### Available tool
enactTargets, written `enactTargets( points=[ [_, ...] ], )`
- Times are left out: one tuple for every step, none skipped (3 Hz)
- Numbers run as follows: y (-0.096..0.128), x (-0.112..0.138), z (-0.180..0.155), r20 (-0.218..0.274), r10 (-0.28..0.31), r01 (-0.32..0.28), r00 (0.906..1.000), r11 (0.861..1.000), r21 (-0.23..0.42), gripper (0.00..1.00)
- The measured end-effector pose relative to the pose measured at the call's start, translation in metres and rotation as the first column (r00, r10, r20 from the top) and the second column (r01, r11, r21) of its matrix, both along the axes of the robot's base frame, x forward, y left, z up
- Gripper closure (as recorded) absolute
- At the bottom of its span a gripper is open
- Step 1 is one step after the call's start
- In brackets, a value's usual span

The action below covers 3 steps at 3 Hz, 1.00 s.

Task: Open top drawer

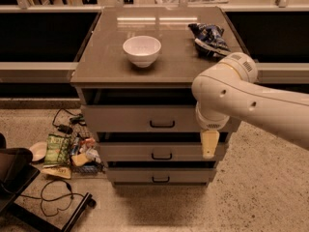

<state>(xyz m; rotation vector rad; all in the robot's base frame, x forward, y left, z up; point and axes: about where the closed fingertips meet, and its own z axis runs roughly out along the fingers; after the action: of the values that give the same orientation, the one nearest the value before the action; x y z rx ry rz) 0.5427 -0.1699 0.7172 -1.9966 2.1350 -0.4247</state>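
Top drawer (125,119) at frame centre, under tabletop. Gripper (210,144) at 4 o'clock of black handle (162,124), apart from it; grip state: cannot tell. Approach step, likely. Next: shift toward 10 o'clock, catch handle, pull.

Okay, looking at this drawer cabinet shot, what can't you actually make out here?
All in the camera view:
1. Inside of the top drawer: only a dark gap shows under the cabinet top.
2. Right end of the top drawer: covered by the arm.
3. The gripper, hanging by the drawers' right side: partly hidden by the wrist above it.
4. The floor clutter at left: some items too small to identify.
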Motion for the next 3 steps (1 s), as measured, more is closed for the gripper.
enactTargets(
  points=[
    [-0.010, 0.022, -0.009, 0.019, -0.026, 0.027, 0.9995, 0.998, -0.051, 0.00],
    [-0.018, 0.044, -0.021, 0.039, -0.054, 0.056, 0.9978, 0.996, -0.071, 0.00],
    [-0.021, 0.063, -0.040, 0.040, -0.082, 0.084, 0.9958, 0.996, -0.044, 0.00]
  ],
)
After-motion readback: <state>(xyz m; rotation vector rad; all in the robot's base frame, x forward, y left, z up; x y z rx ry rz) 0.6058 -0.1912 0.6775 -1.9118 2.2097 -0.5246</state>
